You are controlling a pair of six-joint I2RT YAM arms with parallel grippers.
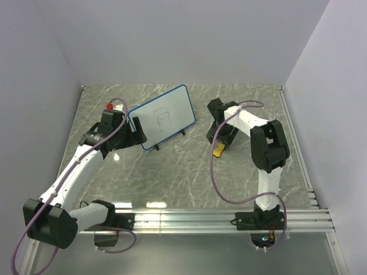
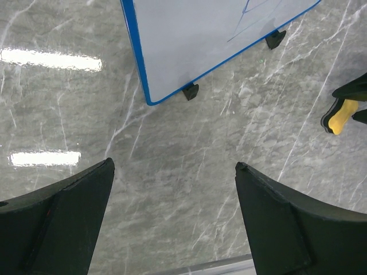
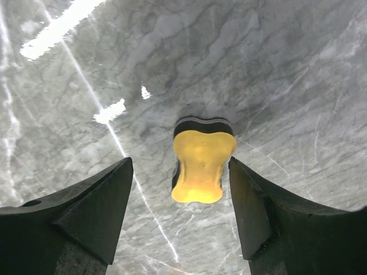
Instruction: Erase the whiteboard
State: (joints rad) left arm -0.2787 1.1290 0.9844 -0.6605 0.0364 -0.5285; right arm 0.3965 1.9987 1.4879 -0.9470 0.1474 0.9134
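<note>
The whiteboard (image 1: pixel 164 116), white with a thin blue frame and small black feet, stands tilted on the marble table at the back middle. It bears a dark scribble. It also shows at the top of the left wrist view (image 2: pixel 212 40). My left gripper (image 1: pixel 136 133) is open and empty beside the board's left lower corner. The yellow-and-black eraser (image 3: pixel 202 162) lies on the table. My right gripper (image 3: pixel 180 166) is open, its fingers on either side of the eraser without touching it. In the top view the eraser (image 1: pixel 219 150) pokes out under the right gripper (image 1: pixel 222 139).
The table is grey marble (image 1: pixel 189 172). White walls close the back and both sides. A metal rail (image 1: pixel 195 220) runs along the near edge by the arm bases. A red-tipped part (image 1: pixel 109 106) sits on the left wrist.
</note>
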